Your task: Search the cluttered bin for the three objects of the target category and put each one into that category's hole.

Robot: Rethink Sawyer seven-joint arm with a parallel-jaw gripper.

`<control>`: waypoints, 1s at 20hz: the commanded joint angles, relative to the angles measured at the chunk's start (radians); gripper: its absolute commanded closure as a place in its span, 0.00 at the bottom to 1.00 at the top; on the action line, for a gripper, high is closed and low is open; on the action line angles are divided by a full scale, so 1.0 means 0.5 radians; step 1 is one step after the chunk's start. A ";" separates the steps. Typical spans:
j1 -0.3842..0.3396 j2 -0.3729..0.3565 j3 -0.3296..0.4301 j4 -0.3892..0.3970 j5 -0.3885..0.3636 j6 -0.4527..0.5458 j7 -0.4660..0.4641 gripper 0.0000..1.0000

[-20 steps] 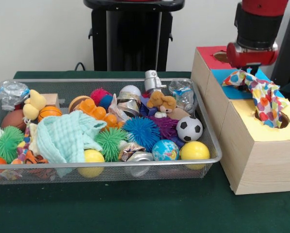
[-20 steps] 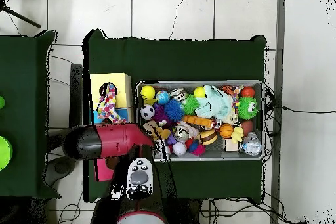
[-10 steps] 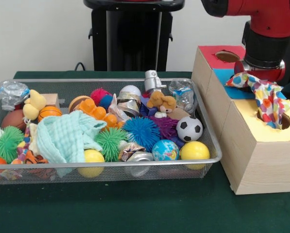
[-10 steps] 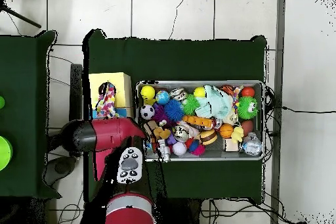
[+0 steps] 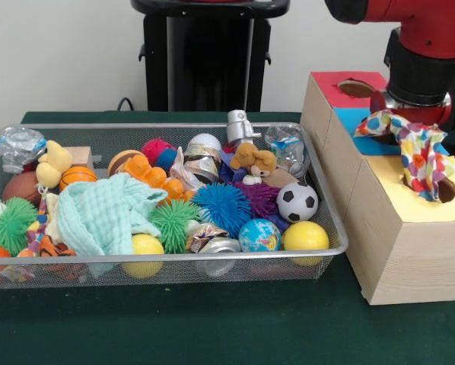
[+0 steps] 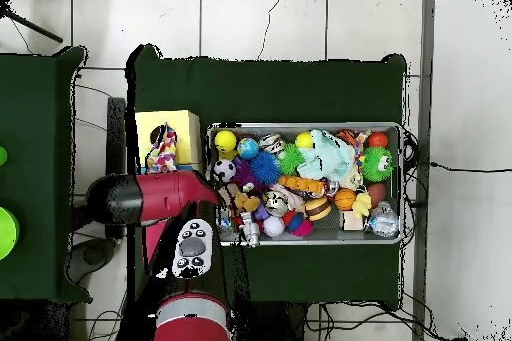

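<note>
The polka-dot cloth hangs over the top of the wooden sorting box, one end bunched on the blue section and the rest trailing down into the round hole of the yellow section (the hole's dark rim shows just beside the fabric). From above, the cloth lies across the yellow part of the box, just beside the bin. The gripper sits directly above the cloth's bunched end, under the red and black arm; its fingers are hidden by the arm's wrist and the fabric, so I cannot tell whether it is pinching the cloth or closed on nothing.

Beyond the blue section, the box's red section has its own hole. Left of the box in the front view stands the wire mesh bin, on the green tabletop. Nearest the box inside the bin are a small soccer ball, a yellow ball and a globe ball. Farther from the box lie a blue spiky ball, a green spiky ball and a pale green washcloth.
</note>
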 commanded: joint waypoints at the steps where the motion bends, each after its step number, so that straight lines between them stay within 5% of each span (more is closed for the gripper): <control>1: 0.013 -0.069 0.069 -0.224 0.081 0.245 0.346 1.00; 10: -0.018 -0.198 0.052 -0.330 0.014 0.652 0.246 1.00; 20: -0.054 -0.180 0.076 -0.464 -0.039 0.811 0.177 1.00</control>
